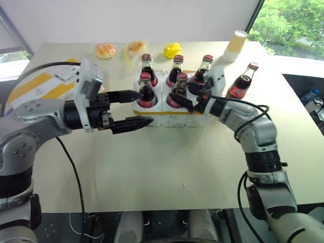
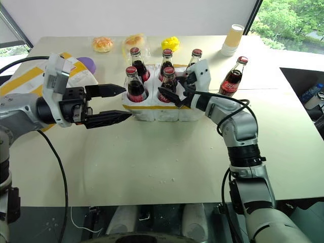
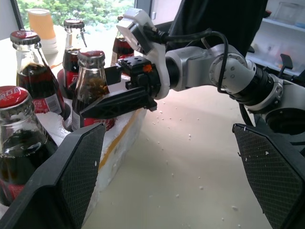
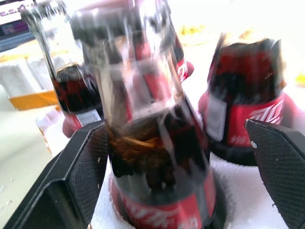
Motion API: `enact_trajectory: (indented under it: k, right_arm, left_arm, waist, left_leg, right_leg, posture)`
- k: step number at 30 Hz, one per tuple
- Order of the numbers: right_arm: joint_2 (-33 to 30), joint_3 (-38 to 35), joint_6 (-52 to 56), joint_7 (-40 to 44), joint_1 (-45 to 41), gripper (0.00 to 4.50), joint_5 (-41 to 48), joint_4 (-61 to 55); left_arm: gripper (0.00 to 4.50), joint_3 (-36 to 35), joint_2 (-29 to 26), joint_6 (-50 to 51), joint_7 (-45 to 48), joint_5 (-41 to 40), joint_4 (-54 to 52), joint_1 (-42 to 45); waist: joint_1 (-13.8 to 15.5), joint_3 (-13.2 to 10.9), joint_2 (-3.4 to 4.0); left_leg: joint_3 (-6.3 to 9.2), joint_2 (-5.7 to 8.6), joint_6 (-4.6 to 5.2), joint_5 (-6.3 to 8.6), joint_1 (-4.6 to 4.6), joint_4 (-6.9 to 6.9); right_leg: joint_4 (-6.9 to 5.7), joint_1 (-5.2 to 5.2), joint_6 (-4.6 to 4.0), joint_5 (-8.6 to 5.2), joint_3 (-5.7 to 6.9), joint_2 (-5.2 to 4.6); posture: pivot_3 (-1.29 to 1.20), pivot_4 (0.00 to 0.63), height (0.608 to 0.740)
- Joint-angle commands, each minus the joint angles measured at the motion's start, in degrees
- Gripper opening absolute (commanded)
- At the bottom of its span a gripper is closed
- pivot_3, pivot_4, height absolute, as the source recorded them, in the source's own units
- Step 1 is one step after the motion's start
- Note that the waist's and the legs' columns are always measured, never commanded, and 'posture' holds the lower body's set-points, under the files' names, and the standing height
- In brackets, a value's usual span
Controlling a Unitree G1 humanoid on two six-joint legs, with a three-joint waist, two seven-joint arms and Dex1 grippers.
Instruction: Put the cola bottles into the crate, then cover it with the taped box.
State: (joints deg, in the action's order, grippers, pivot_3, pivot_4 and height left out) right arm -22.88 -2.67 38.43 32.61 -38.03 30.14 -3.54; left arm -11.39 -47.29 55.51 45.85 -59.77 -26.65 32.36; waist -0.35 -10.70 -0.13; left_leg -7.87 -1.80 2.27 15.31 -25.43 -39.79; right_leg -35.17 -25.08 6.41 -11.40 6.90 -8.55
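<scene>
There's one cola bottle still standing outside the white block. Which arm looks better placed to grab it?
Probably the right. The loose bottle stands on the table just right of the crate, near the right gripper, whose fingers are open. The left gripper sits at the crate's left side.

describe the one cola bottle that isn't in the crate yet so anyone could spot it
Start at the white foam crate with yellow tape mid-table. To its right stands a small glass cola bottle with red cap, directly on the tabletop. Unlike its five neighbours, it sits in no well.
</scene>
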Motion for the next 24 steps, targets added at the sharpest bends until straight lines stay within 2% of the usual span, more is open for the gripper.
enact_trajectory:
  k: [1,6,11,19,24]
  right_arm:
    - [-4.7,-13.5,7.7,-4.3,4.6,4.48,10.2,-16.0]
    - [-7.8,-24.6,15.1,-12.6,16.3,4.48,15.5,-28.1]
    - [-7.9,-31.4,13.8,-19.5,23.5,4.48,13.1,-28.8]
    - [-7.6,-24.9,5.1,-19.3,21.4,4.48,5.3,-19.2]
    - [-6.6,-20.5,-3.2,-18.0,17.5,4.48,-0.7,-7.2]
  left_arm:
    - [4.50,1.2,0.6,-1.4,0.8,0.5,1.0,2.0]
    - [4.50,3.2,1.5,-2.6,2.9,2.3,3.4,3.7]
    - [4.50,5.1,2.8,-3.5,4.7,3.9,5.6,5.8]
    - [4.50,5.8,3.2,-3.5,5.9,4.7,6.5,7.7]
    - [4.50,5.0,2.7,-2.8,4.9,3.9,4.5,7.1]
  waist:
    - [0.5,0.0,0.00]
    - [1.0,0.0,-0.04]
    - [0.9,0.0,-0.03]
    - [0.6,0.0,-0.02]
    - [0.7,0.0,-0.02]
  left_leg:
    - [0.00,0.00,0.00,0.00,0.00,0.00]
    - [0.01,0.01,0.00,0.02,0.07,0.02]
    - [-0.02,0.01,0.01,0.02,0.08,0.02]
    - [-0.02,0.02,0.01,0.01,0.08,0.02]
    - [-0.01,0.02,0.02,0.00,0.08,0.01]
  right_leg:
    - [0.00,0.00,0.00,0.00,0.00,-0.01]
    - [0.09,0.08,0.00,0.00,0.02,0.00]
    - [0.06,0.04,-0.01,0.00,-0.02,0.00]
    - [0.05,0.03,-0.01,0.00,-0.03,0.01]
    - [0.05,0.04,0.00,0.00,-0.03,0.00]
  posture:
    - [0.00,0.150,0.740]
    - [0.00,0.150,0.740]
    - [0.00,0.150,0.740]
    - [0.00,0.150,0.740]
    - [0.00,0.150,0.740]
